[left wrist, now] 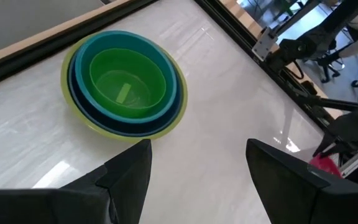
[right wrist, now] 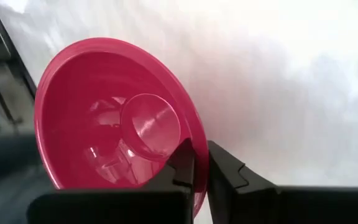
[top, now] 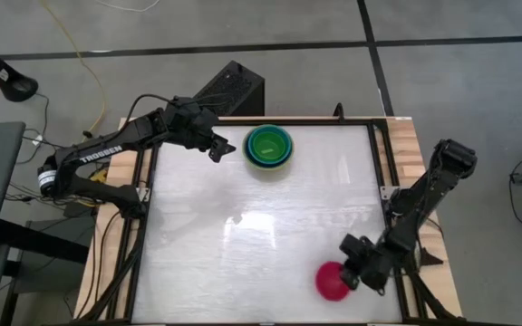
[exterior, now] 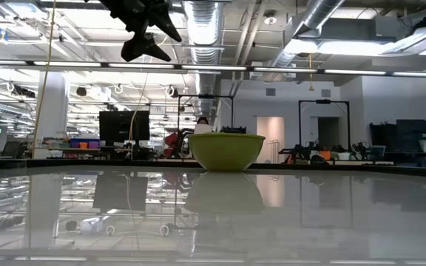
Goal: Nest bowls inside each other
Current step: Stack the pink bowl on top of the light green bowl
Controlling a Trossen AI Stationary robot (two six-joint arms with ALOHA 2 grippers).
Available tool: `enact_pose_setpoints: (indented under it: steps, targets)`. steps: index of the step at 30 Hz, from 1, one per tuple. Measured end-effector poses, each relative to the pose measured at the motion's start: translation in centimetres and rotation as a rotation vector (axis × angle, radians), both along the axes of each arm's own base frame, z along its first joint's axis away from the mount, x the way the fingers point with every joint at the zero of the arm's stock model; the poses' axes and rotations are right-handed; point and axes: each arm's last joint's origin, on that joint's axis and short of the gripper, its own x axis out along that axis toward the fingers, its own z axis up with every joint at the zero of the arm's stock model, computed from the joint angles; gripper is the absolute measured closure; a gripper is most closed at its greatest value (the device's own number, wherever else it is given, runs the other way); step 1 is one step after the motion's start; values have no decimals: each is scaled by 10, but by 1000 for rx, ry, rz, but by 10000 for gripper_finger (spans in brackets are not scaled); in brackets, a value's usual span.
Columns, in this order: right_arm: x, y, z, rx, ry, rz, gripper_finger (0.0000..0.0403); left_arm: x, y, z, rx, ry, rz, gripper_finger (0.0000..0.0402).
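Several bowls sit nested in one stack (top: 269,146) at the table's far middle, resting on the base of the olive-green outer bowl (exterior: 226,151). Blue and teal bowls lie inside it, with a bright green bowl (left wrist: 128,78) innermost. My left gripper (top: 220,145) hangs open above the table just left of the stack, with nothing between its fingers (left wrist: 129,174). A magenta-pink bowl (top: 332,281) stands alone near the table's near right corner. My right gripper (top: 352,272) is shut on it. My right gripper pinches the pink bowl's rim (right wrist: 199,158) on the side toward the table's right edge, one finger (right wrist: 180,171) inside the bowl and the other (right wrist: 227,177) outside. The fingers slant down from the right. The bowl's mouth faces up; whether its base is on the table I cannot tell.
A black frame rail (top: 383,172) runs along the table's right side close to my right arm. White tabletop (top: 243,235) lies bare between the stack and the pink bowl.
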Motion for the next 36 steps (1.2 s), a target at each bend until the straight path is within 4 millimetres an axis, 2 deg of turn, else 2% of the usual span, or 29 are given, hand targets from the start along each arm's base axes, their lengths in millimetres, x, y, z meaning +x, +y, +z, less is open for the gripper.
enact_pose_setpoints:
  steps: [4,10,15,21,25,29,36]
  targets:
    - [19,-22,13,-91,-139,-69,360,0,0,0,-2,-1,1,152]
    - [49,-72,45,-260,-369,-179,360,1,-2,0,-2,0,-6,152]
    - [72,-131,76,-374,-538,-237,360,1,-2,0,6,4,2,152]
    - [87,-214,100,-389,-738,-284,360,1,-1,0,16,9,9,152]
    - [86,-267,95,-339,-756,-331,360,1,-1,0,17,11,10,152]
    - [89,-306,82,-259,-720,-341,360,0,-1,0,25,15,27,152]
    - [126,-356,69,-179,-628,-282,360,0,0,-1,24,18,58,152]
